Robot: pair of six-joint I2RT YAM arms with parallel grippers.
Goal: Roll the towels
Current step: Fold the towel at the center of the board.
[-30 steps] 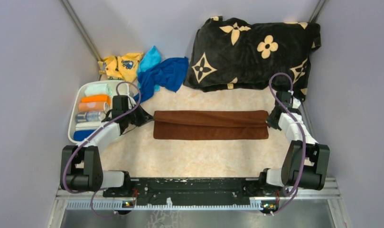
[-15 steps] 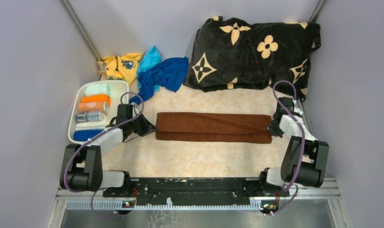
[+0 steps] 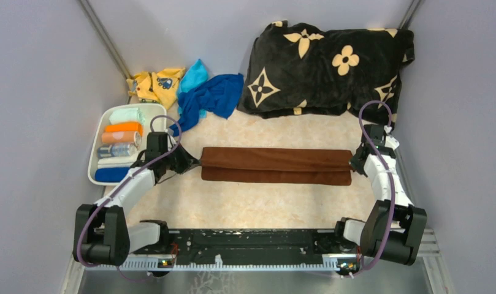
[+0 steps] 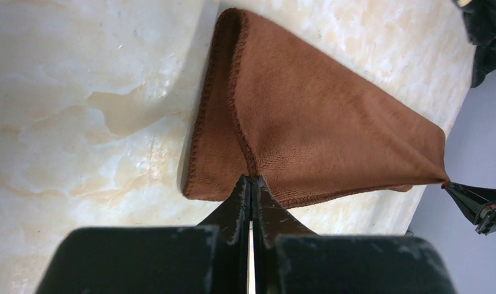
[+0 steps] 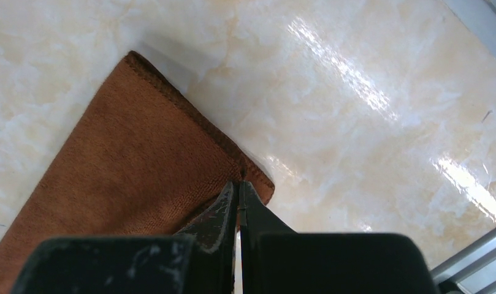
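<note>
1. Both tools are clenched. My left gripper (image 4: pixel 251 181) pinches the left end of the brown towel (image 3: pixel 274 165), and my right gripper (image 5: pixel 240 179) pinches its right end.
2. Brown towel lies as a long folded strip across the table (image 3: pixel 245 205), tented up at the left pinch.
3. Both arms reach forward, low, with wrists angled inward.
4. Dark blue towel (image 3: pixel 213 98) and cyan towel (image 3: pixel 195 75) lie crumpled at the far side, left of the black cushion (image 3: pixel 325 67).

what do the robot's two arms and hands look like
Both arms match: the left arm and right arm have white link covers between bulky black joint housings, with a purple cable looping along each. The left hand and right hand are black, each with two thin wedge-shaped fingers and scuffed, chipped bodies.
</note>
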